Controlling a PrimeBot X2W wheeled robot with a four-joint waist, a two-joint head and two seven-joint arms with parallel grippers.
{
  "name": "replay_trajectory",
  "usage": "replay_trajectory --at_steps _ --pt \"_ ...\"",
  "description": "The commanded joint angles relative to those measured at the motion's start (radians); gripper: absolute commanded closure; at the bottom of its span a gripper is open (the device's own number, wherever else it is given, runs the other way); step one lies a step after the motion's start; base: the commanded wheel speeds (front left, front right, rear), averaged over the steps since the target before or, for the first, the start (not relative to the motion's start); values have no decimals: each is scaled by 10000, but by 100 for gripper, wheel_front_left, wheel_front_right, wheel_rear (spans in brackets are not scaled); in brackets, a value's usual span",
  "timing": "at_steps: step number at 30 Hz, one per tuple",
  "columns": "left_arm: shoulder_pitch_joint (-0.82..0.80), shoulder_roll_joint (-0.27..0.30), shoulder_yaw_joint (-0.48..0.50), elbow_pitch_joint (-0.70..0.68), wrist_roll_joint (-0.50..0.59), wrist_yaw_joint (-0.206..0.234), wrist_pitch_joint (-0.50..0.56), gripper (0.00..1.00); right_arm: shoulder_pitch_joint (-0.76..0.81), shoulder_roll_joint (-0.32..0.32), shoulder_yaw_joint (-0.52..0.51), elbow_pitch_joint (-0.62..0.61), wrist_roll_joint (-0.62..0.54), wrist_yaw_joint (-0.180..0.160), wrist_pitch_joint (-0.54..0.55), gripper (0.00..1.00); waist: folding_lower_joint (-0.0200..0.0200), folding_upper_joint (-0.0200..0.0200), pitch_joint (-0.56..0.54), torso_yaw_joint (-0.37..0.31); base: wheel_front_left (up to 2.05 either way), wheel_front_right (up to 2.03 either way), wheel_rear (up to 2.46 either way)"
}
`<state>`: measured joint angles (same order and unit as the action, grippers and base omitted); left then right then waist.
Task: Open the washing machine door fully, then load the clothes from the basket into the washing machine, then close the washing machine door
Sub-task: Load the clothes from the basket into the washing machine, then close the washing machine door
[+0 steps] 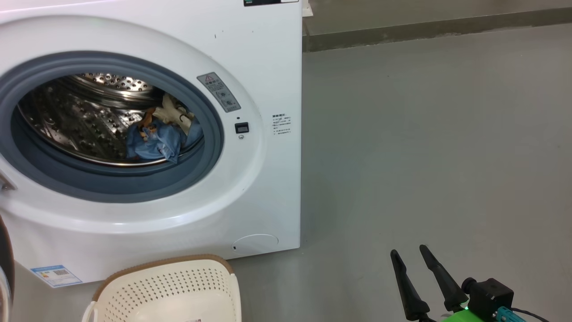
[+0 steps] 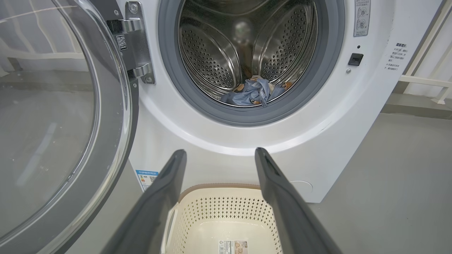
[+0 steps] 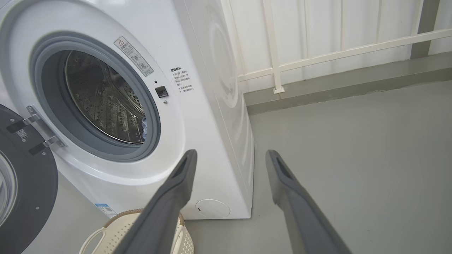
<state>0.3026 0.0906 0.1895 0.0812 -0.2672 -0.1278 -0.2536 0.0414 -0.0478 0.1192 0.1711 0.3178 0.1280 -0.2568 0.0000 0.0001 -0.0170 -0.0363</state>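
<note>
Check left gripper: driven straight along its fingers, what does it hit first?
Likely the white front of the washing machine, just below the drum opening; the open left gripper points over the basket. Depth unclear, so its far rim might come first.

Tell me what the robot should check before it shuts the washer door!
1. Clothes inside the washing machine: ok.
2. Basket empty, with just its label sticker on the bottom: ok.
3. Nothing hanging over the grey ring: cannot tell, the clothes lie close to it.
4. Washing machine door swung wide open on its hinge: ok.
5. Left gripper and right gripper, jaws open and holding nothing: ok.
</note>
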Motion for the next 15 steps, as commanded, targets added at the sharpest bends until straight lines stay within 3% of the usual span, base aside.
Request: replay_trajectory --at_steps 1,9,15 --pt "-273 75 293 -229 89 -29 -82 0 -167 -24 216 -234 -27 27 -49 0 0 -1 0 1 0 0 0" --pt "-294 99 247 -374 101 -29 -82 0 -156 -24 219 -231 -28 27 -49 0 0 -1 -2 6 -4 4 0" --pt "-275 69 297 -444 15 -29 -82 0 -164 -24 196 -220 -47 27 -49 0 0 -1 -4 -16 -71 71 0"
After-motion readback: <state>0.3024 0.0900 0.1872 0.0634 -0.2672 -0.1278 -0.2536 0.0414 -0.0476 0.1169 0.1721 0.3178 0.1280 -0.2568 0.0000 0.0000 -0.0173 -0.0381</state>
